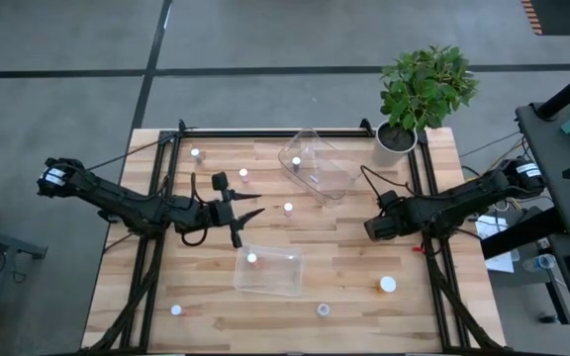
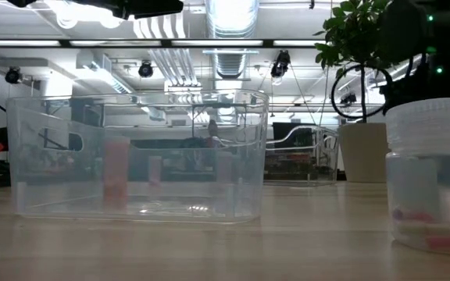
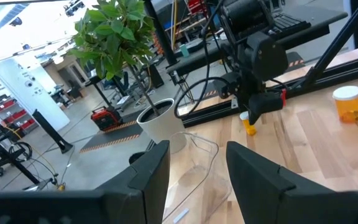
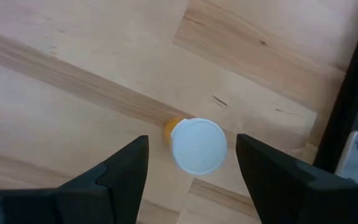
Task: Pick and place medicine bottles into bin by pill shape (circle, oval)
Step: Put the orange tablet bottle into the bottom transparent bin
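Two clear bins sit on the wooden table point(image 1: 146, 297): the near bin point(image 1: 270, 270) at about 6 o'clock from the table's centre, the far bin point(image 1: 317, 166) tipped at roughly 1 o'clock.

Starting at the left edge, a white-capped bottle point(image 1: 176, 310) stands at about 8 o'clock, and another bottle point(image 1: 195, 153) at 10 o'clock. The left gripper point(image 1: 250, 214) reaches in from 9 o'clock and hovers above the boards just left of centre; its fingers point(image 3: 151, 174) are parted partway with nothing between them, pointing toward the far bin and the potted plant point(image 1: 419, 94).

Near the centre, one small bottle point(image 1: 243, 175) stands at 11 o'clock, a second point(image 1: 288, 208) close to the middle, and a third point(image 1: 252, 259) inside the near bin. A capped bottle point(image 1: 296, 160) shows within the far bin. Another small bottle point(image 1: 324, 310) sits at 6 o'clock near the front edge.

On the right, the right gripper point(image 1: 372, 228) hangs at about 3 o'clock, jaws spread wide and empty, directly above an orange bottle point(image 4: 194, 145) with a white cap standing on the wood between the fingertips' line, untouched. A larger white-capped bottle point(image 1: 388, 285) rests at 5 o'clock.
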